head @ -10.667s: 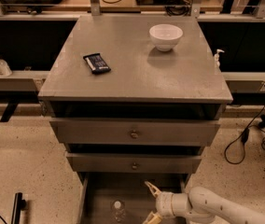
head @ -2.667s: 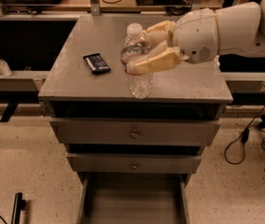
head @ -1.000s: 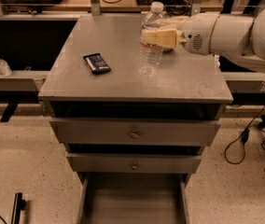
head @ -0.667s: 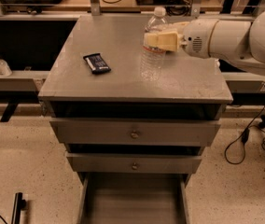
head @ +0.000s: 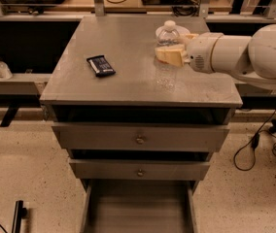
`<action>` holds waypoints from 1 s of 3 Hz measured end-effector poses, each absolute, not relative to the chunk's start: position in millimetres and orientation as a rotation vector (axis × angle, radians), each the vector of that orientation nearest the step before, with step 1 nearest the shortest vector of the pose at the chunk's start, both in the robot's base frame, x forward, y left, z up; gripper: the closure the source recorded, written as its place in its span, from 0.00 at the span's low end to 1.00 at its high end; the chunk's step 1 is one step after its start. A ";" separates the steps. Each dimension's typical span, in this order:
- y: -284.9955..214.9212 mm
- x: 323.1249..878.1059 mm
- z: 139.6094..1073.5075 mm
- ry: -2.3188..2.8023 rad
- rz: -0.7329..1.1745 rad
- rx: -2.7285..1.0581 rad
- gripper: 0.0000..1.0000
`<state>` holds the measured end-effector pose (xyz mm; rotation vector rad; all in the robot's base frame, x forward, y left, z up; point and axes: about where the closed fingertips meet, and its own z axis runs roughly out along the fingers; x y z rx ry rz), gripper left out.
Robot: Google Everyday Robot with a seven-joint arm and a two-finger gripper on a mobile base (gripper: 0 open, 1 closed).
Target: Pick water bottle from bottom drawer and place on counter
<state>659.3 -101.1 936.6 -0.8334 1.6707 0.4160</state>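
Gripper (head: pixel 170 55) releases the water bottle (head: pixel 166 74) upright on the counter (head: pixel 123 45), its label unreadable.

hand (head: pixel 172 47): releasing water bottle (head: pixel 166 74) upright on counter (head: pixel 123 40) | bottom drawer (head: pixel 138 208): open | dark packet (head: pixel 100 65): counter left

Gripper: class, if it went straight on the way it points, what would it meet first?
The gripper, over the counter, points toward the picture's left and is opening around the bottle, so that comes first. Beyond it the way looks free; the black packet seems nearer the front, depth unclear.
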 end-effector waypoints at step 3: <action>-97.5 659.1 936.2 1.669 0.418 -0.839 0.00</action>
